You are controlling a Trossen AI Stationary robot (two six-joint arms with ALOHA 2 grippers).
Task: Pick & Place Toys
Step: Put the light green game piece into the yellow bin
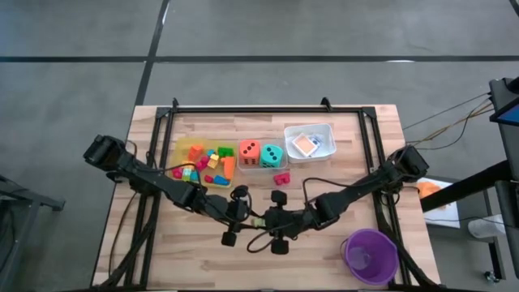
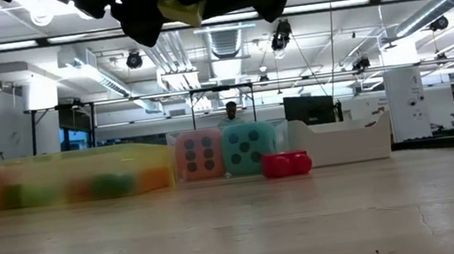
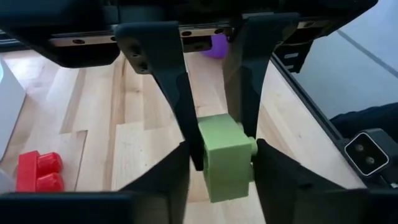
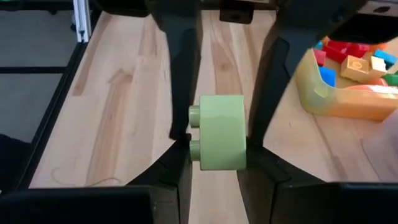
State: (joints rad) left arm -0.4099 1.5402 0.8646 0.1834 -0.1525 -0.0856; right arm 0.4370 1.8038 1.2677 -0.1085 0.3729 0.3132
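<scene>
A pale green block [image 3: 227, 158] hangs in the air between my two grippers, which meet tip to tip over the table's near middle. My left gripper [image 1: 252, 216] comes from the left, my right gripper [image 1: 264, 217] from the right. Both sets of fingers close on the block, which also shows in the right wrist view [image 4: 219, 140] and high up in the low view [image 2: 181, 11]. Several small blocks lie in the yellow tray [image 1: 188, 152]. The orange die [image 1: 249, 152] and teal die [image 1: 272, 152] sit in the clear tray. Cards [image 1: 305, 144] lie in the white tray. A red block [image 1: 281, 178] lies on the table. My left gripper pinches the green block's two opposite sides [image 3: 208, 177] between its two fingers, level, from the table's left. The block is lifted clear of the table. My right gripper's fingers [image 3: 180, 106] lie on the same two sides. My right gripper pinches the same block between its two fingers, one on the studded side [image 4: 194, 149] and one on the opposite side, level, from the table's right. The block hangs clear of the table, with my left gripper's fingers [image 4: 186, 81] alongside.
A purple cup [image 1: 371, 255] stands at the near right corner. The three trays stand in a row at the far middle, the white one [image 1: 327, 130] on the right. A dark frame rail [image 1: 268, 109] runs along the far edge. Bare wood lies at the near left.
</scene>
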